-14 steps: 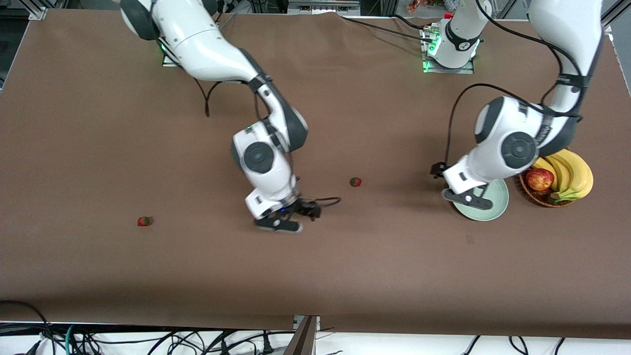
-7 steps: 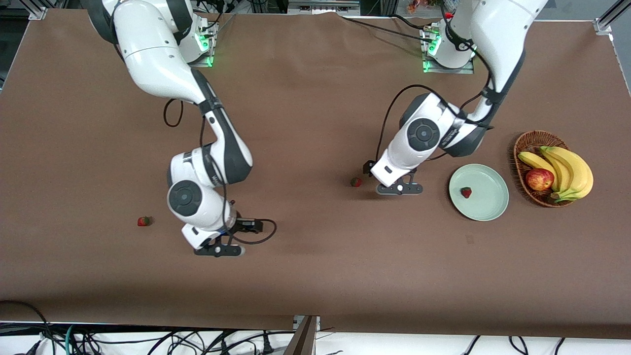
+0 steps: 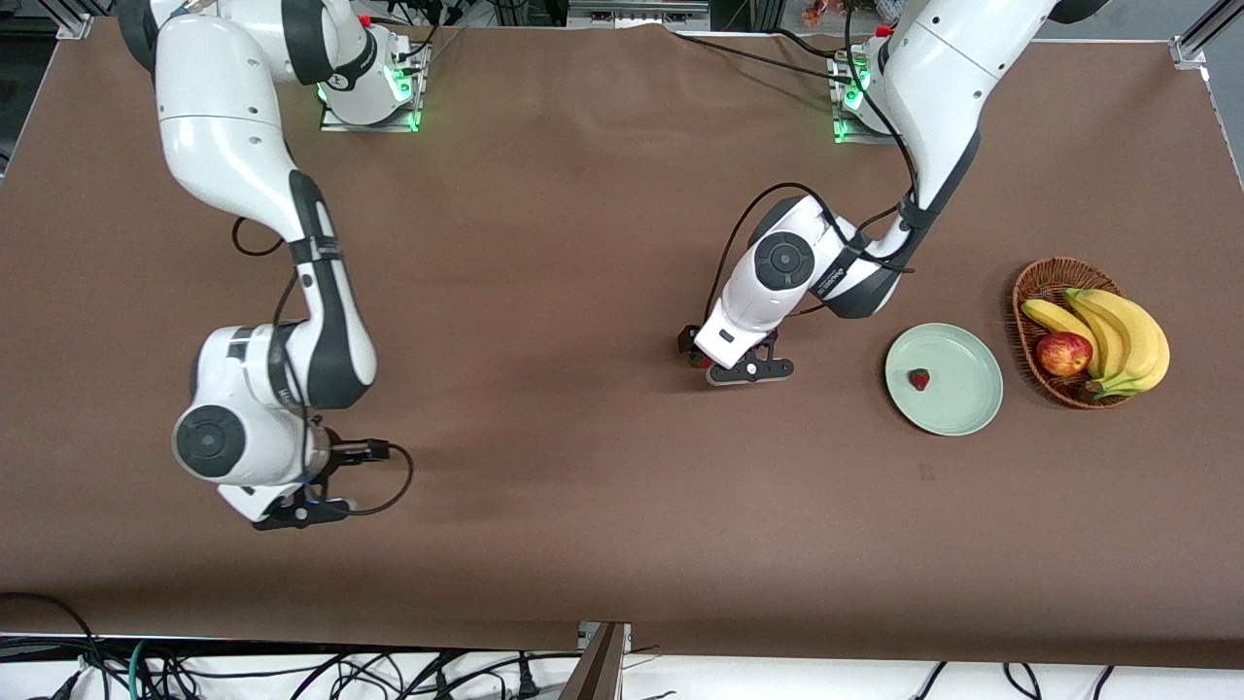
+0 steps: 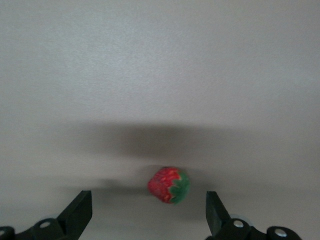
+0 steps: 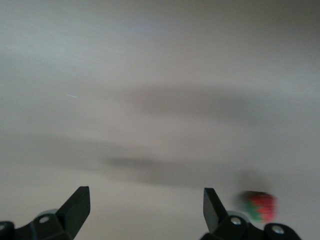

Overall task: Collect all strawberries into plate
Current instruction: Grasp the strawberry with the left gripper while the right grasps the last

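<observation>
One strawberry (image 3: 918, 379) lies in the pale green plate (image 3: 962, 408). My left gripper (image 3: 748, 371) is low over the table's middle, open and empty. A second strawberry (image 4: 169, 184) lies on the table between its spread fingers (image 4: 147, 196), touching neither; the hand partly hides it in the front view. My right gripper (image 3: 296, 513) is low over the table toward the right arm's end, open and empty (image 5: 145, 191). The third strawberry (image 5: 261, 206) lies just outside one of its fingers; the arm hides it in the front view.
A wicker basket (image 3: 1032, 292) with bananas (image 3: 1118, 335) and a red apple (image 3: 1063, 354) stands beside the plate, toward the left arm's end. Brown cloth covers the table. Cables hang along the front edge.
The left gripper left the plate, where a strawberry now lies, and moved to the middle strawberry. The right gripper swept from the table's middle to the strawberry at the right arm's end.
</observation>
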`<state>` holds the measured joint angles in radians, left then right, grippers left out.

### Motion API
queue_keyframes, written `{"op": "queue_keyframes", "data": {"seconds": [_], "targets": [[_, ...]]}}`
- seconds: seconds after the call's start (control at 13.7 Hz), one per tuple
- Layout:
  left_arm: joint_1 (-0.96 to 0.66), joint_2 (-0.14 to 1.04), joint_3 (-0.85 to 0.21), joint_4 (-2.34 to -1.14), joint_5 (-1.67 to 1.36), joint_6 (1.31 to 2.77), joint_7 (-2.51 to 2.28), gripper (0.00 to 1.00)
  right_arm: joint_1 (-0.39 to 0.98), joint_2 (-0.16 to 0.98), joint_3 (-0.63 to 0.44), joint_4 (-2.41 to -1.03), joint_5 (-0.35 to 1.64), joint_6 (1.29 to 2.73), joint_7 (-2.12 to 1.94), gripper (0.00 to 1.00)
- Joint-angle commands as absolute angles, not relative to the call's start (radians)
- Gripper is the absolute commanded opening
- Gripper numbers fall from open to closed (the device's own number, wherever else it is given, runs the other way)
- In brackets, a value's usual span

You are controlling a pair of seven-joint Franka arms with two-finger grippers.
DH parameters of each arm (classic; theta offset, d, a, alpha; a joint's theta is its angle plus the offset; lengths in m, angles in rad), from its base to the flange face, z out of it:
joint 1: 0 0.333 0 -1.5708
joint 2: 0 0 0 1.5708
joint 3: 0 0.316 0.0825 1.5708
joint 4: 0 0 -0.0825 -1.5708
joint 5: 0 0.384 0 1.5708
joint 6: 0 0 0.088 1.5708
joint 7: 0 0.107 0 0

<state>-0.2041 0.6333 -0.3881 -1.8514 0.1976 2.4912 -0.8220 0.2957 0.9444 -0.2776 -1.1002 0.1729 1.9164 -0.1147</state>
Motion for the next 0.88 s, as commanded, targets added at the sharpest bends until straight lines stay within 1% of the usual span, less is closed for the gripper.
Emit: {"op": "queue_keyframes", "data": {"seconds": [0.0,0.22,0.51,0.59,0.66,0.73,0.81], "targets": [[-0.219,0.67,-0.376,-1.819,0.219,2.54,-0.854,1.0,0.249,0.917,-0.288,-1.156,0.175,1.91,-0.237,1.0],[-0.227,0.686,-0.373,-1.819,0.264,2.548,-0.856,1.0,0.187,0.919,-0.288,-1.195,0.175,1.922,-0.307,1.0],[-0.227,0.709,-0.373,-1.822,0.275,2.586,-0.856,1.0,0.175,0.92,-0.288,-1.245,0.175,1.953,-0.308,1.0],[-0.227,0.709,-0.371,-1.822,0.276,2.586,-0.854,0.87,0.175,0.92,-0.288,-1.252,0.175,1.965,-0.31,1.0],[-0.227,0.709,-0.371,-1.821,0.276,2.586,-0.854,0.62,0.173,0.92,-0.288,-1.259,0.176,1.97,-0.319,1.0],[-0.227,0.709,-0.371,-1.819,0.276,2.586,-0.854,0.46,0.173,0.92,-0.288,-1.265,0.178,1.977,-0.319,1.0],[-0.227,0.709,-0.371,-1.819,0.276,2.586,-0.853,0.35,0.175,0.92,-0.288,-1.272,0.178,1.985,-0.319,1.0]]}}
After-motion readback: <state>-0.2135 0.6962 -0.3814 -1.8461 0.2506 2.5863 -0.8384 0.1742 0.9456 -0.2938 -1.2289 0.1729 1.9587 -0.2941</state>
